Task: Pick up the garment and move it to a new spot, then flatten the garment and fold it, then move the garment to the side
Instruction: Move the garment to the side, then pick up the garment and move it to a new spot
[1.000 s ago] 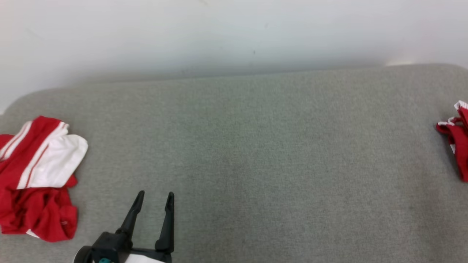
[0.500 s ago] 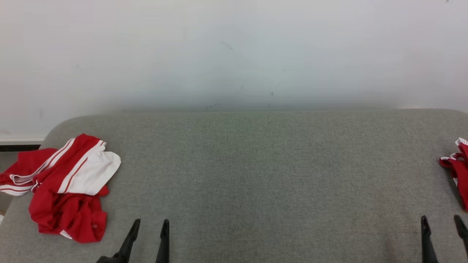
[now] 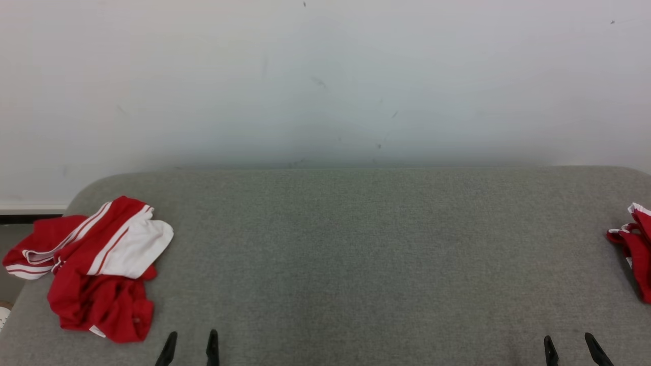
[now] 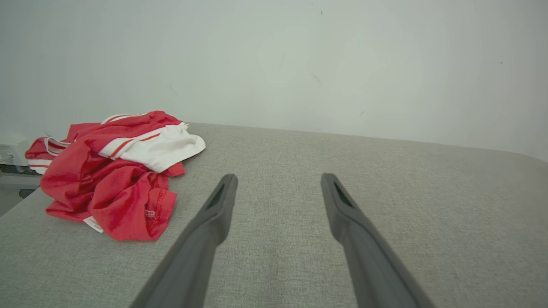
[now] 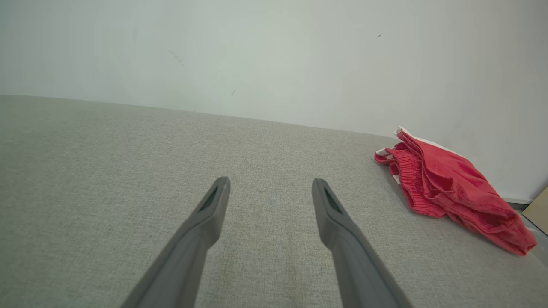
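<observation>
A crumpled red garment (image 3: pixel 101 300) of slick knit, with white panels and stripes, lies heaped at the left edge of the grey felt-textured counter (image 3: pixel 356 254), one part perhaps hanging over that edge. A flatter red garment (image 5: pixel 449 188) with a ribbed elastic band lies at the right edge. The left jaws and the right jaws stand spread and empty, their tapered dark fingers (image 4: pixel 209 226) over bare felt by the front edge.

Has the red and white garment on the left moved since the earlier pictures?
No. The garment lies the same against the rounded left corner of the grey surface; only the camera shifted.
</observation>
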